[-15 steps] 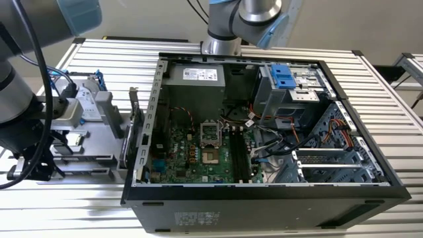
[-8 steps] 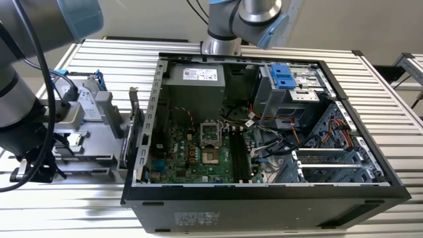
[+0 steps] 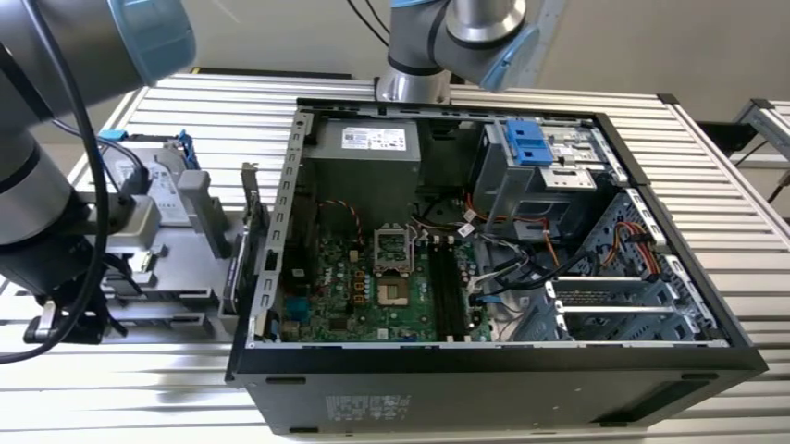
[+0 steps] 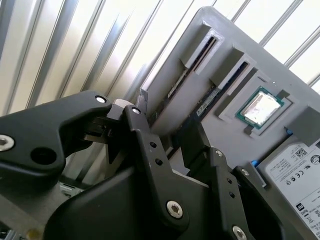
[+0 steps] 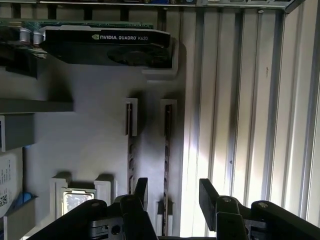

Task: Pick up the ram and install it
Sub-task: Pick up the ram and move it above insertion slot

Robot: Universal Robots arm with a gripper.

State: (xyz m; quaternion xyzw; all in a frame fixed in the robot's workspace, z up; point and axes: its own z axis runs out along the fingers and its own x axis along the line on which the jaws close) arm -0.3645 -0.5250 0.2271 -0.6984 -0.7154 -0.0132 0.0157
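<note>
1. You're in a robotics lab or assembly-test workshop.
2. Your bench is a slatted aluminium-profile table (image 3: 716, 157) with a robot arm (image 3: 450, 32) mounted on it.
3. An open desktop computer case (image 3: 494, 375) lies there, its motherboard (image 3: 358, 287) exposed.
4. A grey fixture (image 5: 90, 135) holds a graphics card (image 5: 105, 47) and a processor chip (image 4: 261, 108).

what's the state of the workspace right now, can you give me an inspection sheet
surface: ribbed silver metal table, carrying an open black computer case and a grey moulded parts holder
job's things: thin dark-greenish ram stick standing on edge in a holder slot; black motherboard slots look empty
clutter: second ram stick, black graphics card, square processor chip, silver hard drive
grippers: black gripper open, fingers either side of the ram stick
cables: loose wire bundle inside the case
surroundings: another aluminium-profile frame beyond the table
</note>
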